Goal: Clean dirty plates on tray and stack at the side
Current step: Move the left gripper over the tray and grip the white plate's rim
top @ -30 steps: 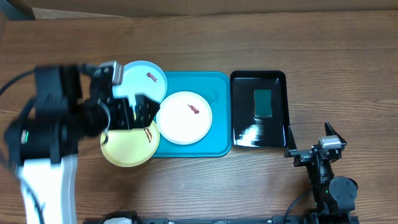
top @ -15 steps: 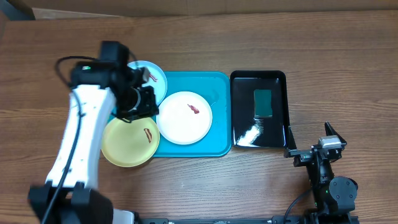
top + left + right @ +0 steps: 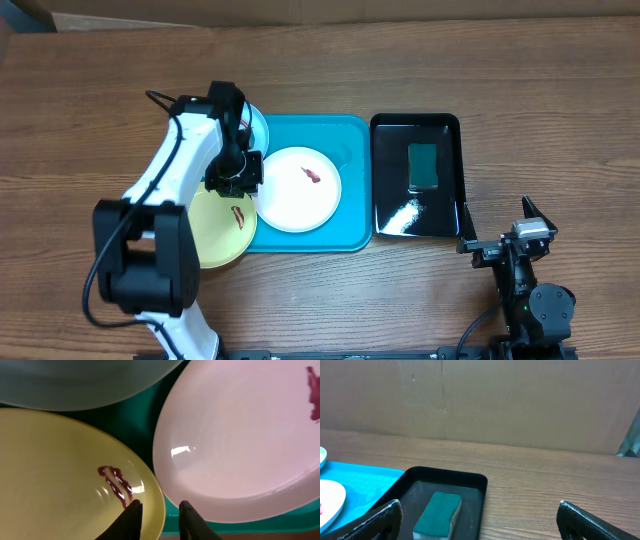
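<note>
L wrist cam, nearest first: L gripper [image 3: 160, 504] has its fingers close together w/ a slim gap. The rim of the yellow-green plate [image 3: 60, 475] shows in that gap; can't tell if they pinch it. That plate's red smear [image 3: 116, 485] lies just at 11 o'clk of the tips. White plate [image 3: 240, 445] sits at 1 o'clk, just beside the yellow-green one, its second smear [image 3: 314, 395] at the frame's right edge. A strip of turquoise tray [image 3: 137, 430] shows btwn them. Aqua plate [image 3: 75, 380] is farthest, at 11 o'clk.

Overhead gives the layout the wrist cam lacks. White plate is mid-tray. Yellow-green plate is at the tray's 8 o'clk corner, hanging out over the table [image 3: 450, 60]. Aqua plate is at the 10 o'clk corner, mostly hidden under the L arm. Black tray [image 3: 390, 170] is just beside, at 3 o'clk.

R wrist cam: R gripper [image 3: 480, 510] fingers are spread wide. Beyond them a green sponge [image 3: 437, 512] lies in the black tray; overhead shows it only as a flat green patch. Cardboard wall [image 3: 520, 400] is farthest.
</note>
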Motion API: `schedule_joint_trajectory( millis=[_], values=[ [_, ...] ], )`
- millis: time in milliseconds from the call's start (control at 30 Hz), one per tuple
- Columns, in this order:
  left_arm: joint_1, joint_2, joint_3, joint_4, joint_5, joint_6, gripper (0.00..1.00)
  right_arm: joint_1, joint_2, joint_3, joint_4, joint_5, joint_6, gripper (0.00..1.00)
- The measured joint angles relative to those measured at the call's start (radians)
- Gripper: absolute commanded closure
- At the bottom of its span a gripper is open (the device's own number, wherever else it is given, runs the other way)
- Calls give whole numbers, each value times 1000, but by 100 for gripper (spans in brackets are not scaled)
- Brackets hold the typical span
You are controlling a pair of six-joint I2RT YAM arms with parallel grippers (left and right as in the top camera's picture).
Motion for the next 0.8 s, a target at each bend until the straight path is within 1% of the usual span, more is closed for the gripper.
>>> schedule_joint_trajectory(
  millis=[200, 367, 500, 633, 800],
  values=[
    [0, 75, -4, 35, -3, 0, 74, 0, 0, 0, 0, 0, -1, 0],
    [0, 91, -4, 98, -8, 0, 74, 0, 0, 0, 0, 0, -1, 0],
    [0, 92, -4, 104, -7, 0, 75, 0, 0, 0, 0, 0, -1, 0],
    [0, 92, -4, 72, -5, 0, 74, 0, 0, 0, -1, 0, 0, 0],
    [0, 99, 43, -26, 2, 0, 74, 0, 0, 0, 0, 0, -1, 0]
  ],
)
